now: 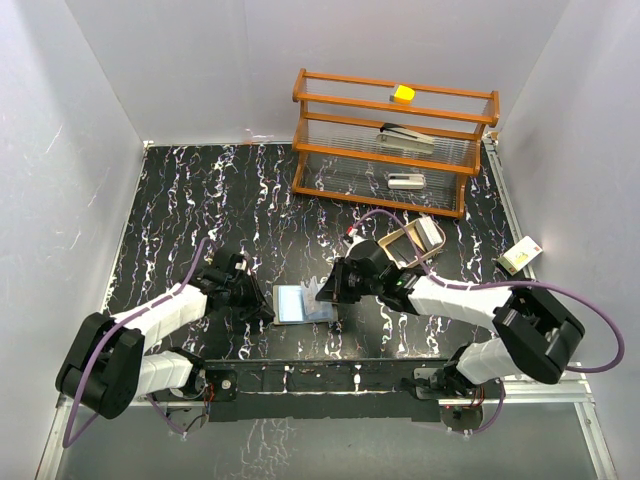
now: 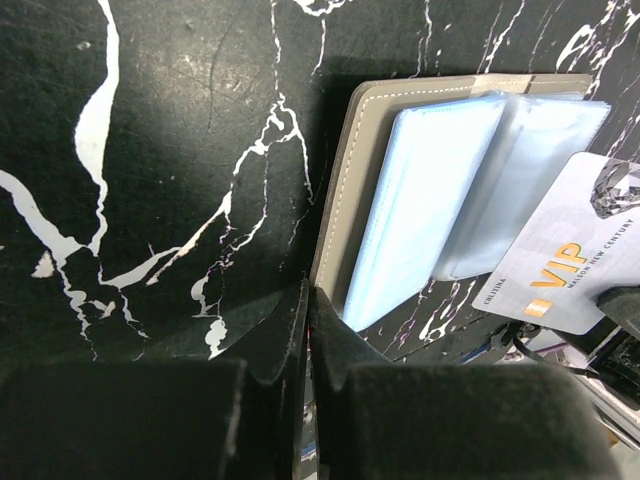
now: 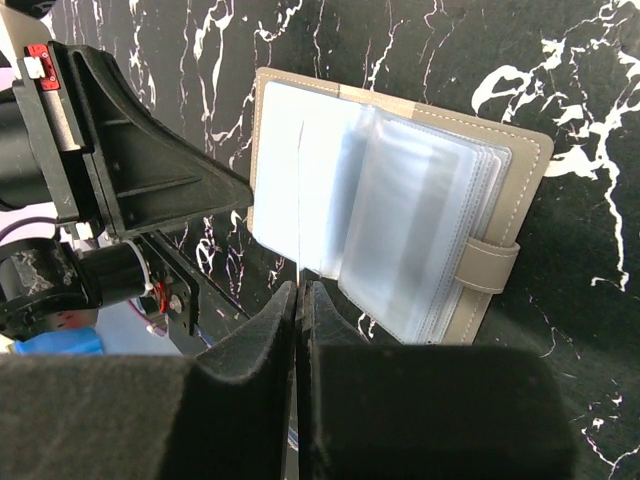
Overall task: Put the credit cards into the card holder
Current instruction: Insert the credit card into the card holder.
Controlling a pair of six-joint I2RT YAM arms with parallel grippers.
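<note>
Tabletop of black marble, white-veined, boxed in by white walls. The card holder lies open at centre front. My right tool pinches a VIP credit card, seen edge-on from its own wrist. My left tool is closed at the holder's corner; I cannot tell whether it grips it. A wooden rack stands behind.

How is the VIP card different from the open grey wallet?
The pale VIP plastic card is one thin sheet; the grey leather-like card holder is thicker, with many clear sleeves. The card is pinched in the right gripper; the holder lies open on the black marbled table. Both are rectangular.
</note>
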